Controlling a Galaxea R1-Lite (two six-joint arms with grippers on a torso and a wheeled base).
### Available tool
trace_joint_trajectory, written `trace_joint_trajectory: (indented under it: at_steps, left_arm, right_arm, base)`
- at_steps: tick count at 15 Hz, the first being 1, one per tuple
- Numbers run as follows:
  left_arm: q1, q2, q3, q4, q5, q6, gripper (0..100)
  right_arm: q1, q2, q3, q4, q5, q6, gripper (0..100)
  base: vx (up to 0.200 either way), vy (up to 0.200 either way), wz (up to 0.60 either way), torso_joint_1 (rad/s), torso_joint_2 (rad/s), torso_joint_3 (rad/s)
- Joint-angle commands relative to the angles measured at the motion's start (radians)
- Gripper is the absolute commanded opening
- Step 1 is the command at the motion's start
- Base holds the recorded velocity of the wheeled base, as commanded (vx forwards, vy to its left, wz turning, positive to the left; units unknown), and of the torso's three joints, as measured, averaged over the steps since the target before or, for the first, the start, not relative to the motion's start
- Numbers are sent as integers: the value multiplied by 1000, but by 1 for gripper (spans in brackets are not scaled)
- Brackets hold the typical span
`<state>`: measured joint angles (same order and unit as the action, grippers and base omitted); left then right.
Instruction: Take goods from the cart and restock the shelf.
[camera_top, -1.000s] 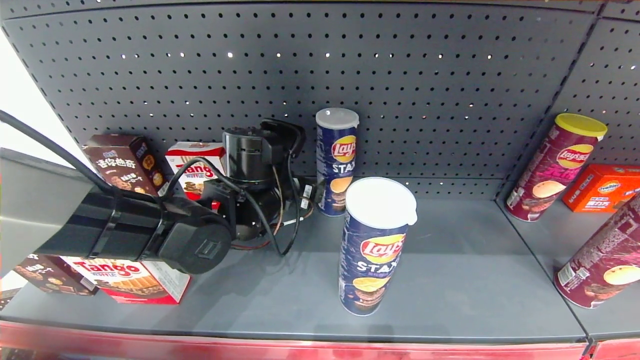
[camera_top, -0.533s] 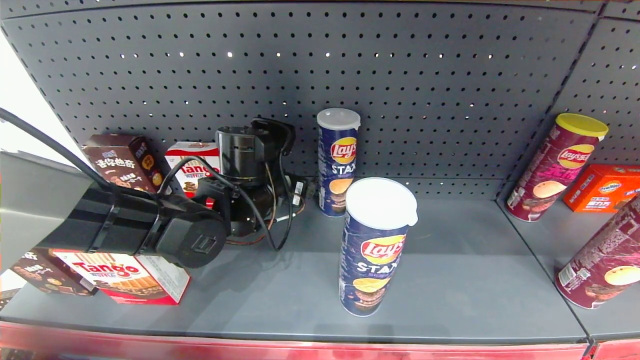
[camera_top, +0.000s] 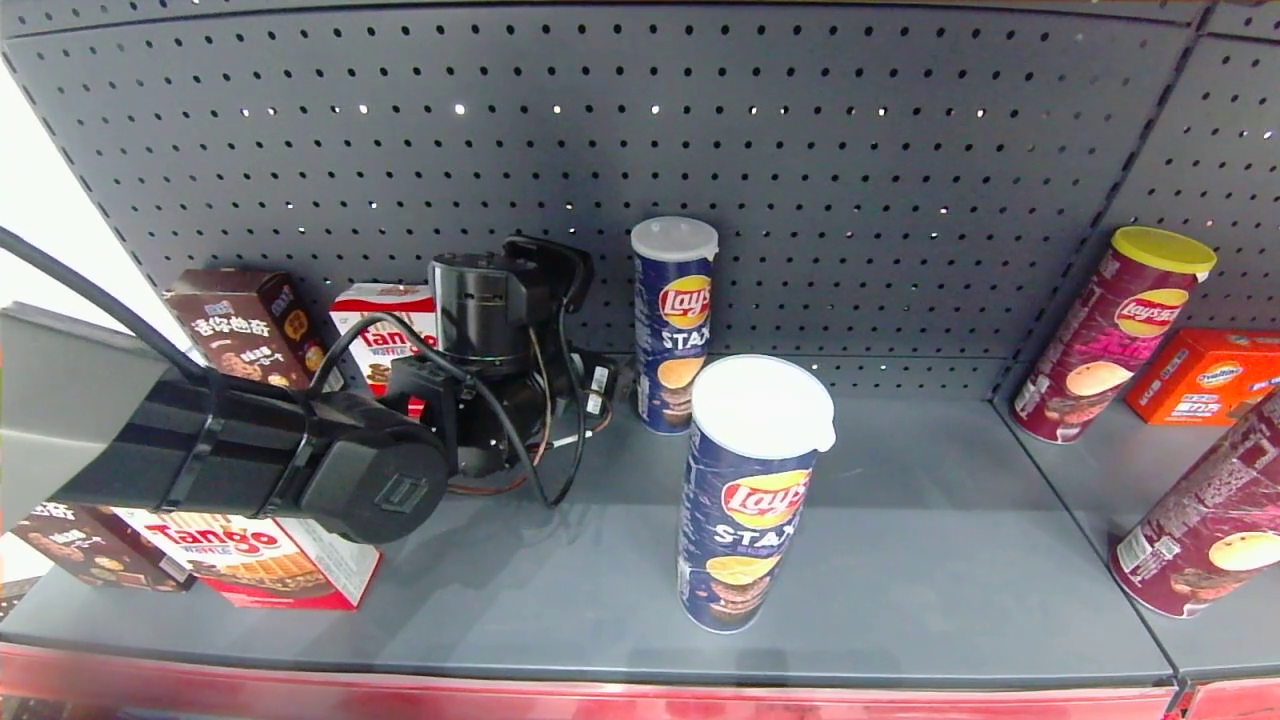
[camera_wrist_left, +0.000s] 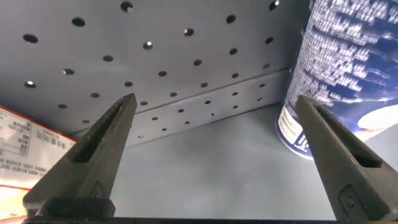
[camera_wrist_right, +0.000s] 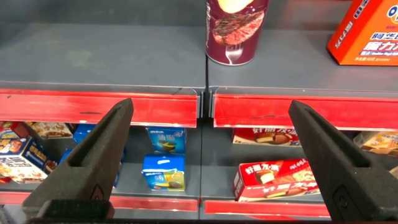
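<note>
from the head view the left arm (camera_top: 250, 460) is at the back of the shelf (camera_top: 930, 560) beside the rear blue can (camera_top: 674, 325), the front blue can (camera_top: 750, 500) stands upright; left wrist view, left gripper (camera_wrist_left: 216, 102) spread, empty; right wrist view, right gripper (camera_wrist_right: 211, 106) spread, empty, facing a maroon can (camera_wrist_right: 236, 31).

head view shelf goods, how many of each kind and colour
blue chip cans: 2
maroon chip cans: 2
red-and-white wafer boxes: 2
brown cookie boxes: 2
orange box: 1
total: 9
</note>
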<state>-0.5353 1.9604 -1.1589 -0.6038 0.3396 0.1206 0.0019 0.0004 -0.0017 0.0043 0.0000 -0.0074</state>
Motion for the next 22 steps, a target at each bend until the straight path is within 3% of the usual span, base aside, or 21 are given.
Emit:
trace_joint_trajectory:
  at_steps: [1, 8, 13, 22]
  left_arm:
    - [0, 9, -8, -1, 1, 1, 100]
    - [-26, 63, -36, -2, -13, -3, 100]
    - [-28, 46, -13, -54, -10, 4, 100]
    - [-37, 31, 12, -57, -10, 2, 100]
  right_arm:
    - [0, 0, 0, 0, 0, 0, 100]
    - [0, 0, 0, 0, 0, 0, 100]
    - [1, 0, 0, 0, 0, 0, 100]
    - [1, 0, 0, 0, 0, 0, 100]
  base:
    - [0, 0, 0, 0, 0, 0]
    - [0, 0, 0, 0, 0, 0]
    - [0, 0, 0, 0, 0, 0]
    - [0, 0, 0, 0, 0, 0]
